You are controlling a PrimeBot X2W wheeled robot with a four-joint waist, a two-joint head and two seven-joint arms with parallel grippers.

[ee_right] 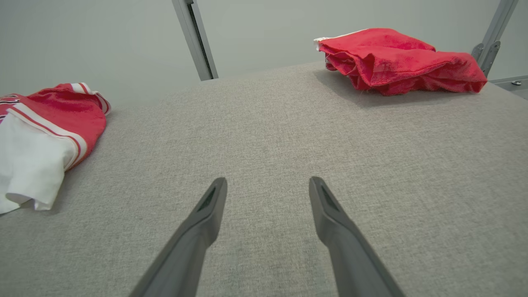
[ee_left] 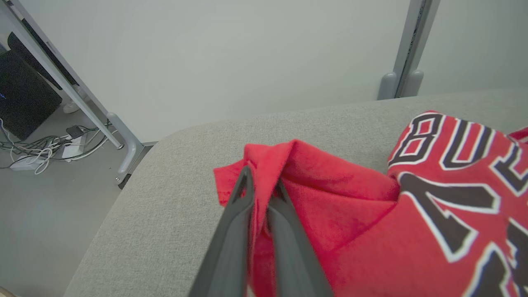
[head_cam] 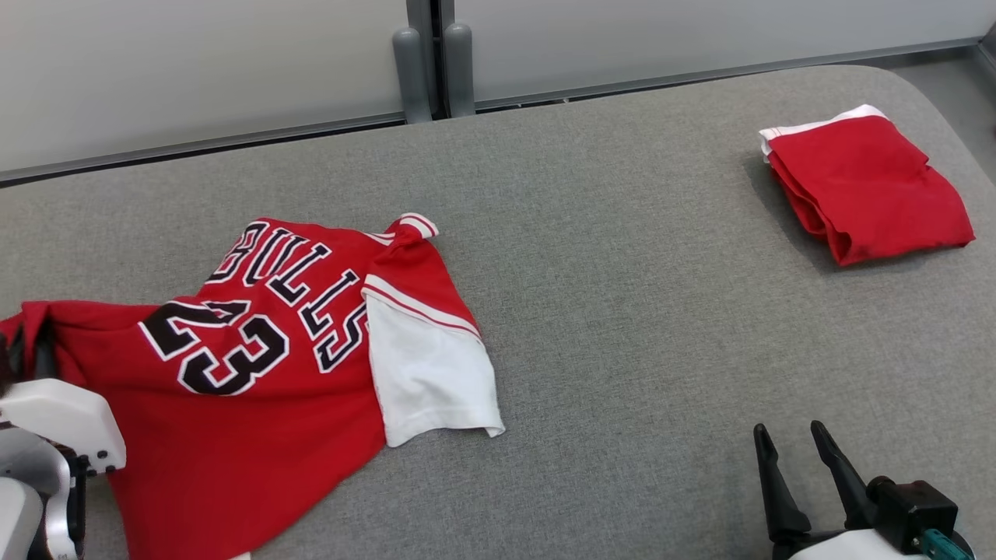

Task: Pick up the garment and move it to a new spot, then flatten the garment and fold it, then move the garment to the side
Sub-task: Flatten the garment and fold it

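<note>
The garment [head_cam: 257, 365] is a red jersey with black lettering, the number 23 and a white side panel, lying rumpled at the left of the grey table. In the left wrist view my left gripper [ee_left: 264, 181] is shut on a bunched red edge of the garment [ee_left: 330, 198], the cloth pinched between both fingers. In the head view that corner rises at the far left above my pale left wrist [head_cam: 54, 435]. My right gripper [head_cam: 790, 439] rests open at the lower right, well away from the garment, its fingers [ee_right: 210, 206] over bare cloth.
A second red garment [head_cam: 867, 183], folded, lies at the table's far right. The grey padded table [head_cam: 622, 311] has a rounded left corner [ee_left: 136, 185] close to my left gripper, with floor, cables and a metal frame leg [ee_left: 123, 144] beyond. A pale wall panel stands behind.
</note>
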